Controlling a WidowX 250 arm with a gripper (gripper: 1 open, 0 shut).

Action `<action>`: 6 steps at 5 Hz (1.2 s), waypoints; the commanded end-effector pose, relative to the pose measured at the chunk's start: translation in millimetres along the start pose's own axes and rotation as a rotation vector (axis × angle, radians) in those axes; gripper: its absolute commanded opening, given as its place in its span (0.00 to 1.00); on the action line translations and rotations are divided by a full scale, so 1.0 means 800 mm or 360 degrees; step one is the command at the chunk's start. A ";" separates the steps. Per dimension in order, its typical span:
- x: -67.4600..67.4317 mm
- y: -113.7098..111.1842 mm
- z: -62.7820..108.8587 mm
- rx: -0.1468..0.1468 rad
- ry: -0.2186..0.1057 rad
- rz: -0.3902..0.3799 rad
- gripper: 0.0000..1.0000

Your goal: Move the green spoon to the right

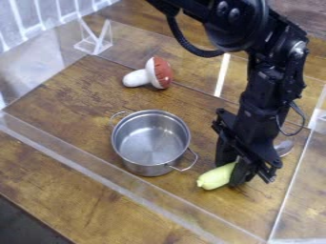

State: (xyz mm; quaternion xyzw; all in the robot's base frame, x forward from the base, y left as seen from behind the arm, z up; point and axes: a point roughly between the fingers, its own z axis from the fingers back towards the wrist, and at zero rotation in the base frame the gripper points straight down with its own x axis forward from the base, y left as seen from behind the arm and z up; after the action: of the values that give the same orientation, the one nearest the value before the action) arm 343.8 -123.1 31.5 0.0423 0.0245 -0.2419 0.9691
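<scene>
The green spoon [216,176] shows as a thick yellow-green handle low on the wooden table, right of the steel pot. Its silver bowl is partly visible just right of my gripper. My gripper [249,172] points straight down and is shut on the spoon's far end, close to the table surface. The black arm rises from it toward the top of the view.
A round steel pot [152,141] stands just left of the spoon, its handle near the spoon's tip. A red-and-white toy mushroom [151,72] lies further back. Clear plastic walls [287,205] fence the table at the front and right.
</scene>
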 end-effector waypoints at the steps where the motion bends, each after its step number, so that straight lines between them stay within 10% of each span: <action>1: 0.014 0.010 0.031 0.0020 -0.0089 0.0113 0.00; 3: 0.018 0.005 0.026 0.0001 -0.0050 0.0245 0.00; 4: 0.017 0.008 0.034 -0.0009 -0.0060 0.0284 1.00; 5: 0.018 0.013 0.042 -0.0012 -0.0067 0.0324 1.00; 6: 0.018 0.015 0.038 -0.0013 -0.0061 0.0330 0.00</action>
State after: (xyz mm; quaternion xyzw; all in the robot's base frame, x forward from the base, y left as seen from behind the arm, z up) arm 348.8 -127.0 37.9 0.0427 0.0384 -0.1500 0.9870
